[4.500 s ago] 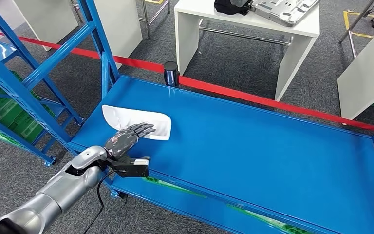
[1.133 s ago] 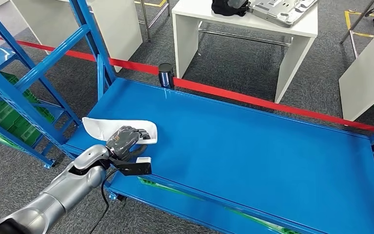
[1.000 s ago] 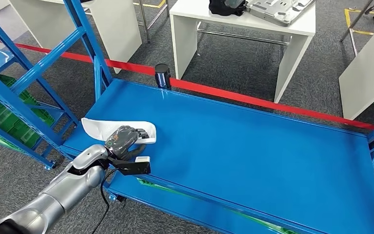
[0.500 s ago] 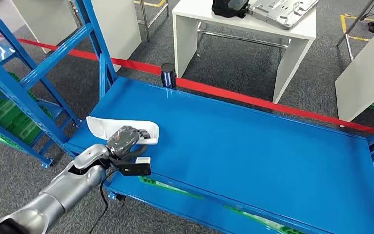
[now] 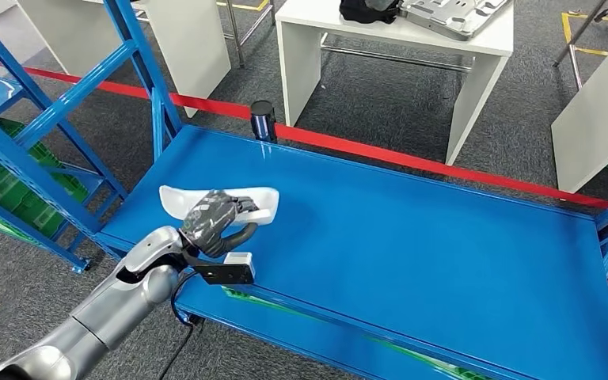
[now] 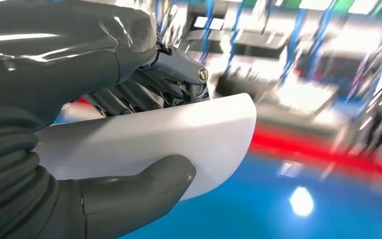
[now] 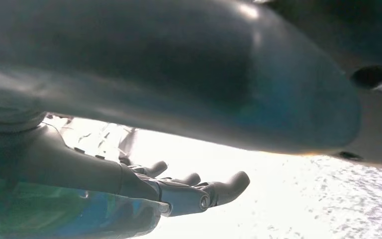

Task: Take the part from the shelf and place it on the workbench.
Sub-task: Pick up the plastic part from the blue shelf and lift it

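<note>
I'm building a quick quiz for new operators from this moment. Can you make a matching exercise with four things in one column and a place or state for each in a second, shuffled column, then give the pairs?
Things:
1. white part
2. dark cylinder
3. red barrier belt
4. grey metal plate

Places or states:
A. runs above the floor behind the blue shelf
B. lies on the white workbench
C. held in the left hand
D. stands at the shelf's far corner

Pairs: 1-C, 2-D, 3-A, 4-B
</note>
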### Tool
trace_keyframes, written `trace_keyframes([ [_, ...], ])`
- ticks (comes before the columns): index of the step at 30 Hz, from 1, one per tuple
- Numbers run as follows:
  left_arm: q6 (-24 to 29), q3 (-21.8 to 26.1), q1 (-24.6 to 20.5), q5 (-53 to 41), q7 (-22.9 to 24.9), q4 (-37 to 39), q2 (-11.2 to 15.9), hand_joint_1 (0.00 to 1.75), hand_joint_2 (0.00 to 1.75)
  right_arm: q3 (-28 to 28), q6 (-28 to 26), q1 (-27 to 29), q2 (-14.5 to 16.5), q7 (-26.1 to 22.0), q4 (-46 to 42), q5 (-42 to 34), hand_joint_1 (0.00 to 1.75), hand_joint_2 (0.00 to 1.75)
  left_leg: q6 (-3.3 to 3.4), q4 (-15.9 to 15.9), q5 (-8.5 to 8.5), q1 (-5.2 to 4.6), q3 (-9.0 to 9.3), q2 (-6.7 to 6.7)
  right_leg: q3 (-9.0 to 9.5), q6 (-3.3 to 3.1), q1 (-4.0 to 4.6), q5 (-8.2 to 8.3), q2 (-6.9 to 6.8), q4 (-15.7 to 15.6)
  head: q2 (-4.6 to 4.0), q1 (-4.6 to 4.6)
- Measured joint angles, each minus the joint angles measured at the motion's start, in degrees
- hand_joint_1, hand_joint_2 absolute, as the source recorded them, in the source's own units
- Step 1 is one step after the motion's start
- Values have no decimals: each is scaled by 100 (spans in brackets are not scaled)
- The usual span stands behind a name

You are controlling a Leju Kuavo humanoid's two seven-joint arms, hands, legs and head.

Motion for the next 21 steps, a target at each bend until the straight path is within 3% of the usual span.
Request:
trace_keyframes([
  [2,-58,40,48,29,14,-460,-8,174,175,13,-3,2,16,-34,0,1,0,0,-28,762,-316,17,-353,0,-5,-18,13,-2,2,0,0,-2],
  [3,-117,61,81,31,41,-692,-15,174,175,20,-3,3,28,-42,0,1,0,0,-28,962,-350,21,-452,0,-4,-19,20,-3,6,1,0,-2],
  [4,-172,85,109,29,65,-918,-26,175,175,29,-3,4,38,-47,0,1,0,0,-17,932,-272,22,-444,0,-2,-19,25,-4,12,1,0,-2],
  [5,-215,110,126,24,79,-1134,-39,175,175,37,-3,3,50,-51,0,0,0,0,7,680,-104,20,-327,-1,3,-18,30,-4,20,1,0,-3],
  [7,-266,158,127,-2,86,-1500,-63,174,175,46,-2,1,75,-59,-1,-3,0,0,87,-124,253,-1,69,-2,8,-13,53,-4,34,0,0,-1],
  [9,-303,193,119,-38,83,-1783,-85,174,175,50,5,1,102,-63,-1,-11,0,0,152,-602,369,-40,300,0,-7,13,69,0,39,-1,0,2],
  [13,-367,228,106,-112,62,-2179,-122,174,175,53,21,7,138,-73,-1,-27,0,0,252,-788,425,-56,387,14,-58,116,56,-38,31,59,0,5],
  [14,-379,235,94,-123,58,-2247,-135,173,175,54,21,7,139,-78,0,-31,0,0,284,-844,462,-42,419,19,-143,108,62,-132,28,240,0,10],
  [16,-398,235,87,-142,54,-2337,-160,171,175,56,21,7,135,-88,1,-34,0,0,321,-886,497,-33,439,24,-466,71,68,-438,25,926,0,19],
  [18,-405,230,108,-151,51,-2384,-169,171,175,58,21,9,129,-102,1,-34,0,0,321,-882,497,-40,432,24,-759,94,65,-639,24,1540,0,19],
  [19,-404,227,115,-152,44,-2401,-169,172,175,58,21,12,126,-109,1,-35,0,0,318,-876,495,-40,430,23,-778,134,60,-620,24,1577,0,19],
  [20,-400,226,117,-142,28,-2422,-170,174,175,59,21,14,122,-119,1,-36,0,0,310,-864,490,-38,430,18,-680,188,50,-513,21,1375,0,19],
  [21,-396,224,116,-108,0,-2448,-172,174,175,59,21,15,119,-128,1,-38,0,0,293,-843,478,-35,430,12,-481,241,36,-349,14,974,0,20],
])
